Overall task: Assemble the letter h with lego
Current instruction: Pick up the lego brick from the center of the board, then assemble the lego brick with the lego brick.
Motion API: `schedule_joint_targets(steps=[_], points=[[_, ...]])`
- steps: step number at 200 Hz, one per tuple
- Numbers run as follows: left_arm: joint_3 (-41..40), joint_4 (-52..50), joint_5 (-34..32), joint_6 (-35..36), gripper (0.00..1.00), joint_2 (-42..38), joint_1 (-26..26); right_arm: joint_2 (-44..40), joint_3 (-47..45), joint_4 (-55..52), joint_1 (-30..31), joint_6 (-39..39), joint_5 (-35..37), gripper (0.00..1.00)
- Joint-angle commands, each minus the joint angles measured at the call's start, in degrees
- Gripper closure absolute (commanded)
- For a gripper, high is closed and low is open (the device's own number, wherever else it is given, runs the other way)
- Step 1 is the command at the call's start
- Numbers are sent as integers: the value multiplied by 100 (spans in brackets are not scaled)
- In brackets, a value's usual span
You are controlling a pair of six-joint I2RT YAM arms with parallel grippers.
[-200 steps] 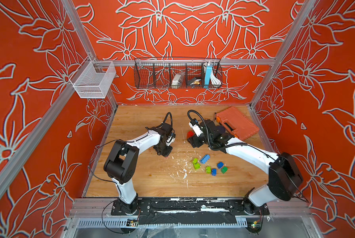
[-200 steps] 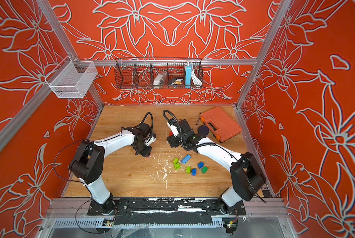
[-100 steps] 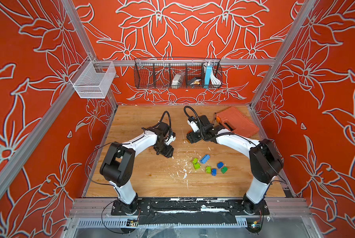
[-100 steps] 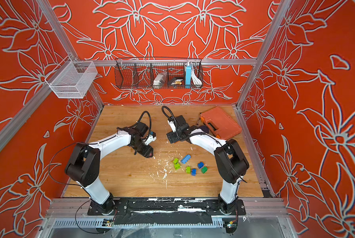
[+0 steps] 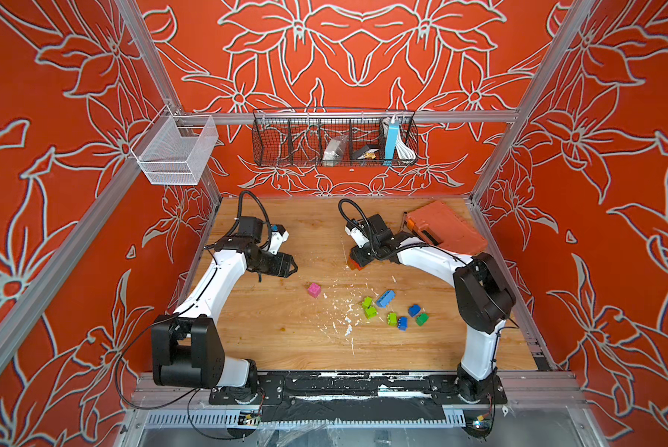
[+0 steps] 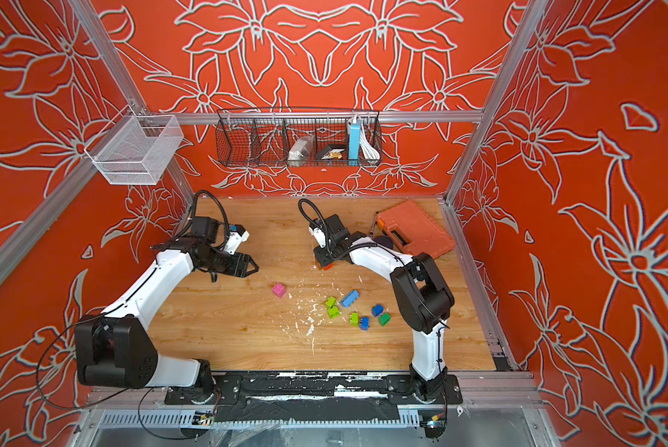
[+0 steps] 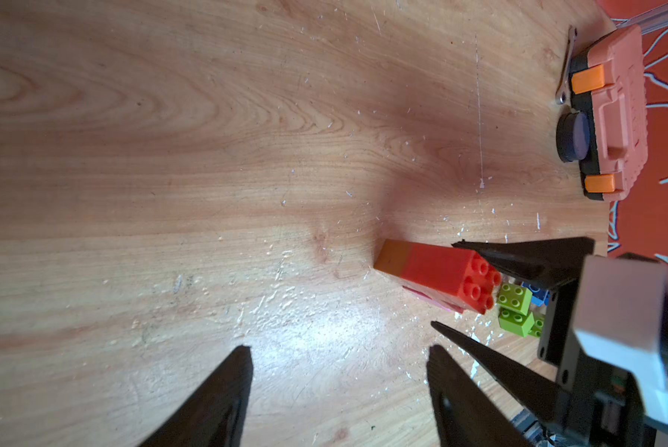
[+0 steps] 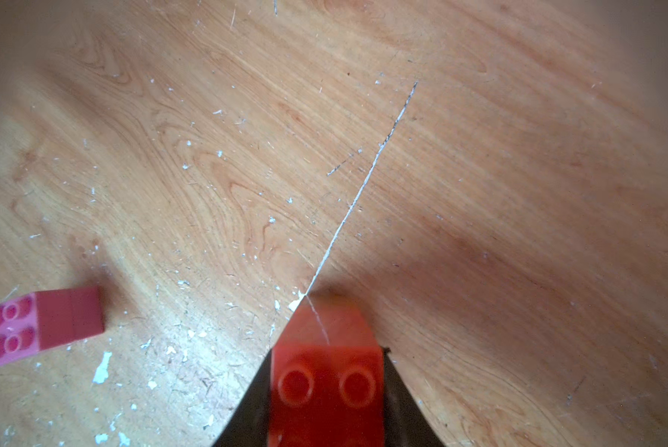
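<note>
My right pincer clamped the red-and-brown studded plastic column, my left pincer gaped empty; loose coloured plastic bricks nearby left the h barely begun.

This is a robotics lab test cell. An aluminium frame boxes in a wooden tabletop at the lower middle of both top views, with red floral-printed wall panels on three sides. A white-and-black left arm and right arm are mounted on a black base rail along the bottom edge. A black wire basket hangs at upper centre and a white mesh basket at upper left.
</note>
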Motion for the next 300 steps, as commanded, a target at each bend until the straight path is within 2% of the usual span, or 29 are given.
schedule_joint_targets(steps=[1, 41, 86, 142, 300], points=[[-98, -289, 580, -28, 27, -46, 405, -86, 261, -148, 233, -81, -146, 67], [-194, -172, 942, -140, 27, 13, 1210, -103, 801, -438, 1009, 88, -35, 66], [-195, -65, 837, -192, 28, 183, 1818, 253, 1571, -666, 1709, 355, 70, 66], [-376, 62, 710, -192, 28, 94, 1902, 940, 2200, -806, 1976, 40, 154, 66], [-411, 85, 714, -219, 28, 77, 1909, 1572, 2442, -671, 2090, -30, 251, 65]])
